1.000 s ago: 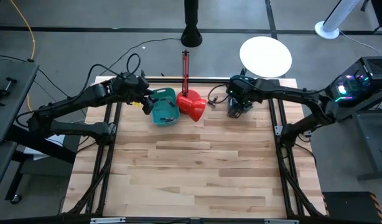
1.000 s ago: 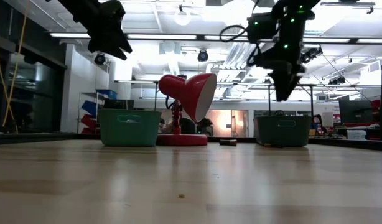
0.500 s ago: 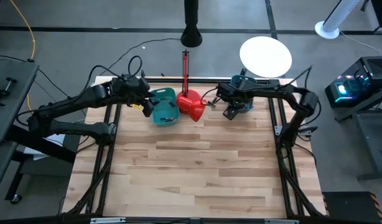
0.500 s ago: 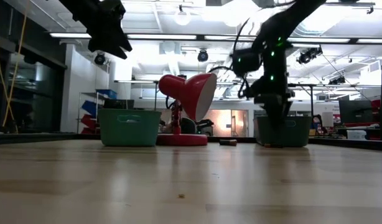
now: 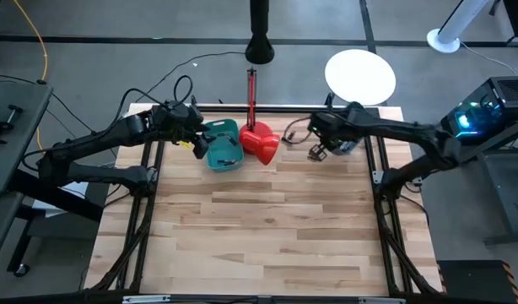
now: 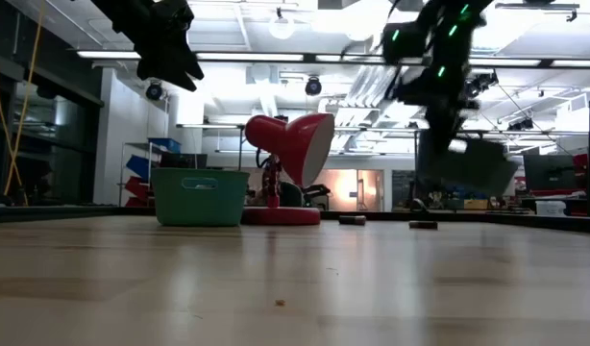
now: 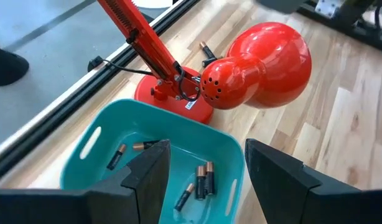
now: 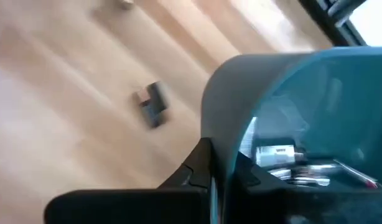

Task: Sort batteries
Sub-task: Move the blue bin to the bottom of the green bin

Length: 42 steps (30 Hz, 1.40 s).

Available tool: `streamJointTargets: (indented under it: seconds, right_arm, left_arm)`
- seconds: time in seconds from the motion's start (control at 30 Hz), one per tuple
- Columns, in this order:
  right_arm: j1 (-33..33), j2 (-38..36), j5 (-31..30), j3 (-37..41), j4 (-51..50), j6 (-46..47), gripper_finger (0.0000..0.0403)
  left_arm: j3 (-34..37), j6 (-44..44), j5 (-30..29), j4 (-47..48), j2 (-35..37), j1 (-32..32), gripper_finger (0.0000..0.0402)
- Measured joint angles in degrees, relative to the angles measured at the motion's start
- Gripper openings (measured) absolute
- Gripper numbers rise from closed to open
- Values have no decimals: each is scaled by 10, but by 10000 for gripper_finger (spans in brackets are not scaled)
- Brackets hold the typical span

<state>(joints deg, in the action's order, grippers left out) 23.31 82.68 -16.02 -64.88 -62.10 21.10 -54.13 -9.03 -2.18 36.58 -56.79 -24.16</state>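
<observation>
Batteries [image 7: 202,180] lie in the teal bin [image 7: 223,149] beside the red lamp [image 7: 264,56], and the left gripper [image 7: 203,177] hangs right over it, fingers half open with nothing between them. Over on the far side, the right gripper [image 8: 223,173] pinches the rim of the second bin [image 8: 290,106] and has it tilted up off the table [image 5: 267,219], cells piled inside. Two stray batteries [image 6: 423,225] rest on the wood below it.

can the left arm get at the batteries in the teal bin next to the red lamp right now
Probably yes. The left gripper hangs open directly above the teal bin, and the batteries lie uncovered on its floor. The red lamp stands beside the bin, not over it.
</observation>
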Motion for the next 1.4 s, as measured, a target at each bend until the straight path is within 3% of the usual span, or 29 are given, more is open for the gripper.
streamJointTargets:
  seconds: [0.17, 0.3, 0.5, 0.7, 0.83, 1.0, 1.17, 1.33, 1.4]
  right_arm:
    - [-76, -76, 55, 0, -28, 109, 1]
    - [-167, -81, 76, 0, 0, 194, 1]
    - [-276, -5, 102, 0, 144, 254, 0]
    - [-331, 122, 167, -1, 313, 250, 0]
    - [-349, 216, 216, -40, 395, 215, 0]
    - [-358, 319, 234, -164, 407, 112, 4]
    - [-349, 399, 235, -311, 331, 32, 41]
    - [-342, 437, 244, -429, 210, -43, 115]
    - [-342, 438, 220, -459, 162, -84, 144]
  left_arm:
    - [0, 17, -3, -2, 0, -2, 202]
    - [0, 17, -7, -5, 0, -2, 202]
    - [0, 16, -7, -5, 0, -2, 202]
    - [0, 16, -7, -4, 0, -2, 202]
    - [0, 12, -6, -3, 0, -2, 202]
    - [0, 24, -6, -2, 0, -2, 202]
    - [0, 36, 0, 1, 0, -2, 202]
    - [0, 36, 3, 18, 0, -2, 202]
    - [0, 36, 4, 31, 0, -2, 202]
